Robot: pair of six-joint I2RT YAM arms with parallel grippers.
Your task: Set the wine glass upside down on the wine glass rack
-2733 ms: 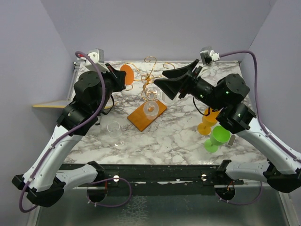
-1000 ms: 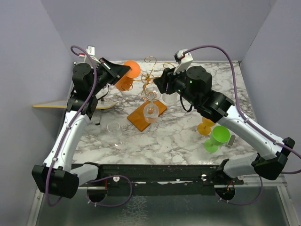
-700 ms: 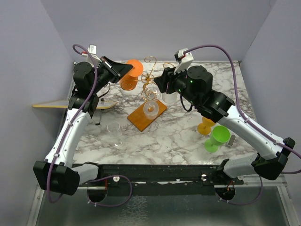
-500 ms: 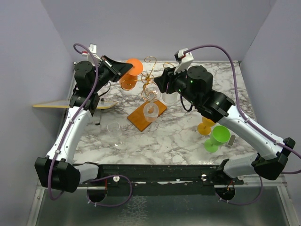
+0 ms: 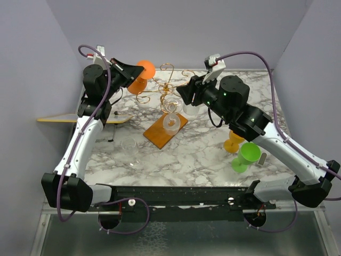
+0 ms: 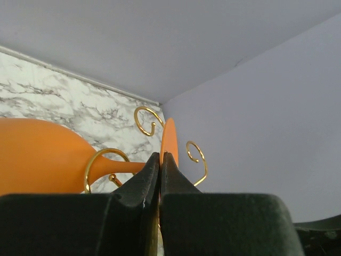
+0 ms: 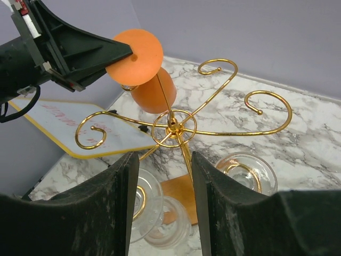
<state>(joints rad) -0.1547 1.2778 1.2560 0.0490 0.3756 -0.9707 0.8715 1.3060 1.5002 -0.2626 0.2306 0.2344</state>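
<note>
Top view: orange wine glass (image 5: 139,80), foot uppermost and tilted, aloft just beside the wine glass rack (image 5: 157,136), at its left scrolls.
Left wrist: left gripper (image 6: 160,158) pinched on the foot's rim (probably light, rigid, slippery; the stem looks a surer hold).
Right wrist: right gripper (image 7: 164,162) parted, empty, above the rack.

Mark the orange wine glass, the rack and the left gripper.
orange wine glass (image 7: 134,53), right wrist view, on its round foot.
wine glass rack (image 5: 158,136), top external view, on its wooden base.
left gripper (image 6: 161,156), left wrist view, between its shut fingertips.
</note>
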